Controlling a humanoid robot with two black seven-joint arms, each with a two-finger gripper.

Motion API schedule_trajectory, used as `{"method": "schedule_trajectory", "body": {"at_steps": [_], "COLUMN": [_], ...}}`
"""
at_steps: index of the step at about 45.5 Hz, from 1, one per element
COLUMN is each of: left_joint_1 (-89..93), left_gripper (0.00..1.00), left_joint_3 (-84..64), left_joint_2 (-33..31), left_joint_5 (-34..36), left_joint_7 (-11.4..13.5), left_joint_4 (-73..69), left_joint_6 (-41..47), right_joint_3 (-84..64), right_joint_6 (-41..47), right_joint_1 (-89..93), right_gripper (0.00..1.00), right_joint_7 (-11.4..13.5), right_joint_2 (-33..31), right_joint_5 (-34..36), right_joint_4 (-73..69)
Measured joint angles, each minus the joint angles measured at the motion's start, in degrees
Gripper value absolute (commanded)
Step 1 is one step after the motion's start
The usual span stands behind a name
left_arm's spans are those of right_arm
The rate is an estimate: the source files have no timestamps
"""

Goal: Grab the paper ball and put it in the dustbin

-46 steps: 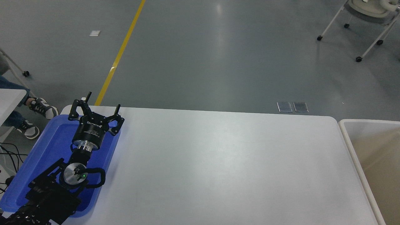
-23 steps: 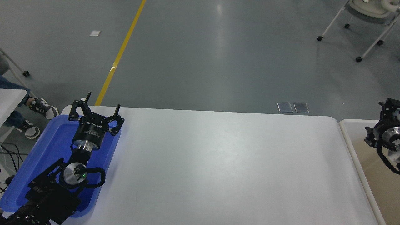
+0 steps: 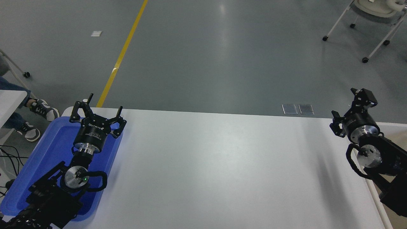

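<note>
No paper ball shows anywhere in the head view. The dustbin (image 3: 377, 199) stands off the table's right end; its pale rim and part of its tan inside show, behind and beside my right arm. My right gripper (image 3: 349, 107) hovers at the table's far right corner, by the bin's far-left corner. Its fingers are spread and nothing is between them. My left gripper (image 3: 97, 106) is parked open over the far end of the blue tray (image 3: 51, 152) at the lower left.
The white table (image 3: 222, 165) fills the middle. A person's shoes (image 3: 43, 109) are on the floor beyond the tray, and cables (image 3: 8, 156) hang at the left edge. A wheeled chair frame (image 3: 375, 35) stands at the top right.
My right arm has come in from the right edge, moving left and up from over the bin to the table's far right corner. The left arm has not moved.
</note>
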State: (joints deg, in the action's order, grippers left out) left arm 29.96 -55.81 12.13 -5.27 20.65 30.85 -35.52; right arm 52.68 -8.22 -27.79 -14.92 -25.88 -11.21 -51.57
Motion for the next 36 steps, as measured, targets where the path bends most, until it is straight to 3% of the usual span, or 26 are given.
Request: {"method": "schedule_trajectory", "body": {"at_steps": [6, 14, 18, 36], "left_joint_1": [0.01, 0.0, 0.01, 0.01], "left_gripper": [1.0, 1.0, 1.0, 1.0], "left_joint_3": [0.0, 0.0, 0.0, 0.0], "left_joint_2": [0.0, 0.0, 0.0, 0.0], "left_joint_5": [-0.01, 0.0, 0.0, 0.0], "left_joint_7": [0.0, 0.0, 0.0, 0.0], "left_joint_4": [0.0, 0.0, 0.0, 0.0], "left_joint_6": [-0.01, -0.02, -0.02, -0.01], "right_joint_3": [1.2, 2.59, 3.19, 4.0], "right_joint_6": [-0.01, 1.53, 2.61, 3.54], "right_joint_1": [2.71, 6.43, 7.66, 10.17], "right_gripper": [1.0, 1.0, 1.0, 1.0], "right_joint_7": [-2.85, -9.64, -11.61, -15.08], "right_joint_2": [0.68, 1.5, 1.69, 3.41], "right_joint_5": [-0.4, -0.68, -0.76, -0.85], "right_joint_4": [-4.07, -7.12, -7.81, -8.32]}}
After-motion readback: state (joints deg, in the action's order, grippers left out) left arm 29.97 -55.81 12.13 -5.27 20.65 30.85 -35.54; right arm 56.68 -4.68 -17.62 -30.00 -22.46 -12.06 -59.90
